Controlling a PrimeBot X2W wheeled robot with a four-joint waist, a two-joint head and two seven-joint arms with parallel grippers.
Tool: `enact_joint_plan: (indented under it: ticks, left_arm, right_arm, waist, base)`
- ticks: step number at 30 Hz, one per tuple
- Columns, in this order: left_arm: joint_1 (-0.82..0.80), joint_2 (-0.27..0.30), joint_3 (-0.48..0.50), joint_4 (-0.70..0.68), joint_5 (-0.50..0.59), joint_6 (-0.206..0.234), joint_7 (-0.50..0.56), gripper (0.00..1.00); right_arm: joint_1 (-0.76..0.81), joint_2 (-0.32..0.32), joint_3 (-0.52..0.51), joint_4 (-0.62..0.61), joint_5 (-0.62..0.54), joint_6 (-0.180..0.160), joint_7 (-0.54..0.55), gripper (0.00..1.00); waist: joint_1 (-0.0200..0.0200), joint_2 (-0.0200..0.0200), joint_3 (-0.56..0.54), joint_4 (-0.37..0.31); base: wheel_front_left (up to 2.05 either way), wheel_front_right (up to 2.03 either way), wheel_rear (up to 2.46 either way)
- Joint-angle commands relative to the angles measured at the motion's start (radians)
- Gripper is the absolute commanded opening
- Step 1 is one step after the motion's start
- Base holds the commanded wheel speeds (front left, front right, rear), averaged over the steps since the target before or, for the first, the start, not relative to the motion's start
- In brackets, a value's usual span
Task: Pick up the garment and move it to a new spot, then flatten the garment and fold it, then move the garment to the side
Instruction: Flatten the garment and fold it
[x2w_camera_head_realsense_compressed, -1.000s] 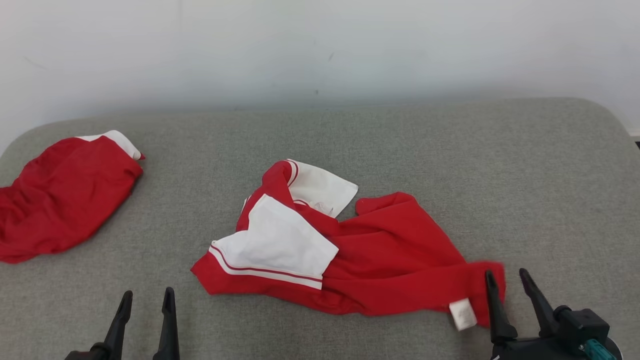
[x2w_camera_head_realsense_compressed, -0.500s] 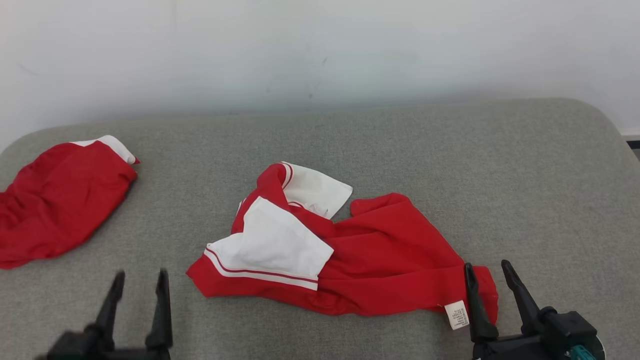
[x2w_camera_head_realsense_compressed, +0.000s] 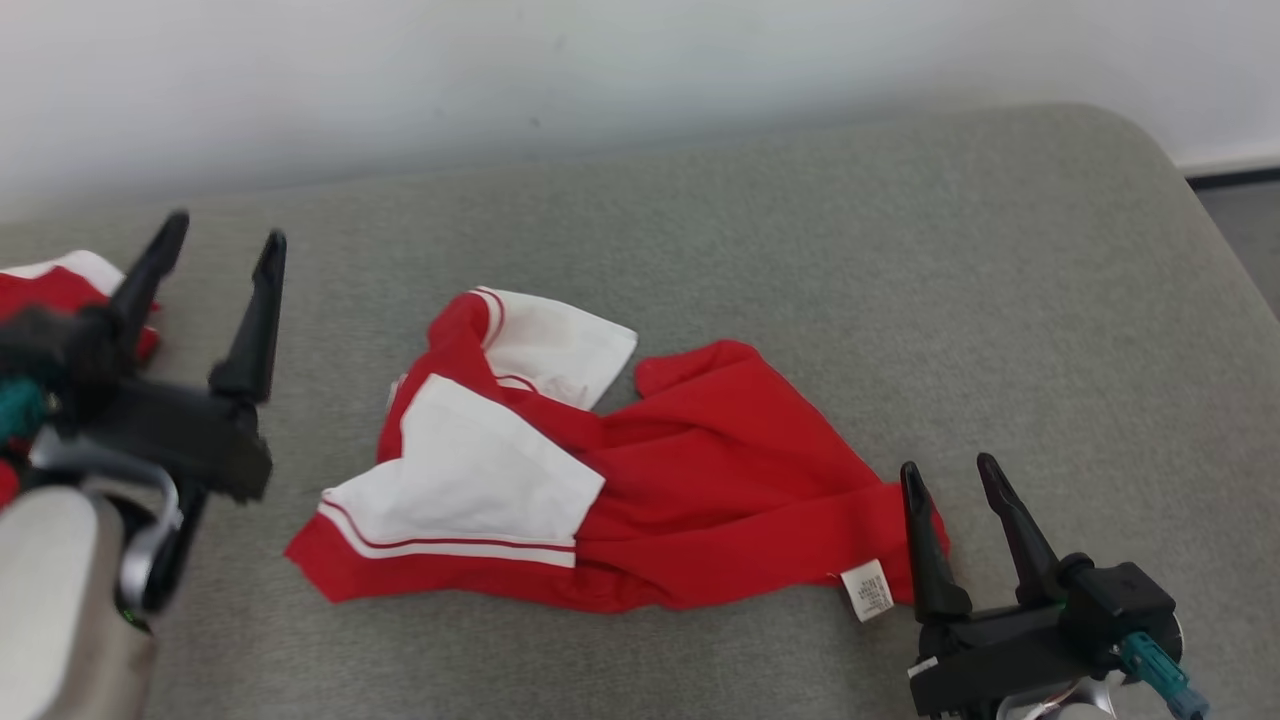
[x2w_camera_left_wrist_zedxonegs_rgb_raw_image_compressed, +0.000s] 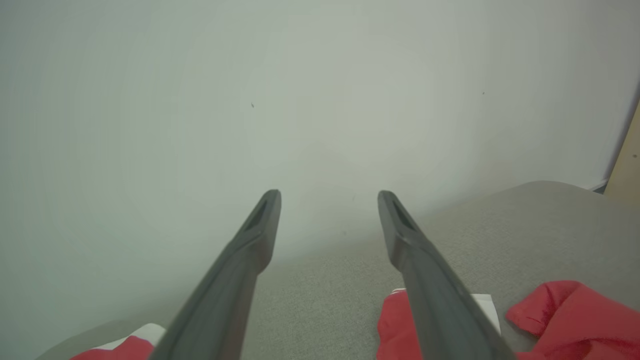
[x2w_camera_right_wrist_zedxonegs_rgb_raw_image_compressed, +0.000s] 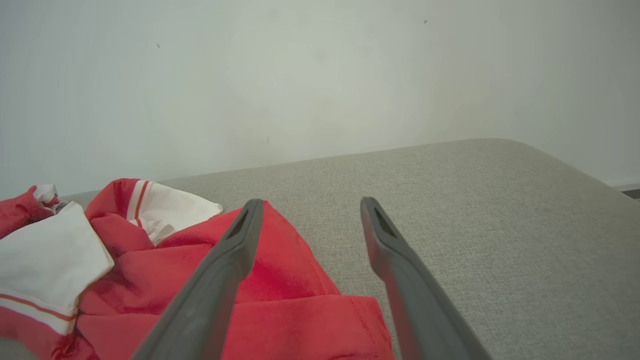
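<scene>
Right gripper (x2w_camera_right_wrist_zedxonegs_rgb_raw_image_compressed: 311, 202), jaws wide apart, nothing between; crumpled red-and-white garment (x2w_camera_right_wrist_zedxonegs_rgb_raw_image_compressed: 290, 265) lower left on grey desk (x2w_camera_right_wrist_zedxonegs_rgb_raw_image_compressed: 500, 225); pale wall (x2w_camera_right_wrist_zedxonegs_rgb_raw_image_compressed: 320, 75) behind.

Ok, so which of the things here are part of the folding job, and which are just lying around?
Part of the job: the crumpled red-and-white fabric garment in the middle; the open right gripper at its right end; the open left gripper, raised further left.

Just lying about: probably the second red fabric garment at the far left; the grey upholstered surface; the white wall.
</scene>
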Motion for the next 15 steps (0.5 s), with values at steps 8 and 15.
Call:
enact_joint_plan:
  ticks: [8, 15]
  left_arm:
    - [-0.208, 0.134, -0.187, 0.069, -0.157, 0.002, 0.119, 1.0]
    - [-0.291, 0.178, -0.373, 0.182, -0.281, 0.002, 0.211, 1.0]
  right_arm:
    - [-0.044, 0.003, 0.027, -0.003, 0.056, -0.003, 0.0, 1.0]
    - [-0.069, 0.003, 0.04, 0.001, 0.071, -0.003, 0.0, 1.0]
  waist:
    - [-0.0001, 0.0, 0.123, -0.129]
    - [-0.0001, 0.0, 0.147, -0.172]
  base:
    - [0.0, 0.0, 0.0]
    - [0.0, 0.0, 0.0]
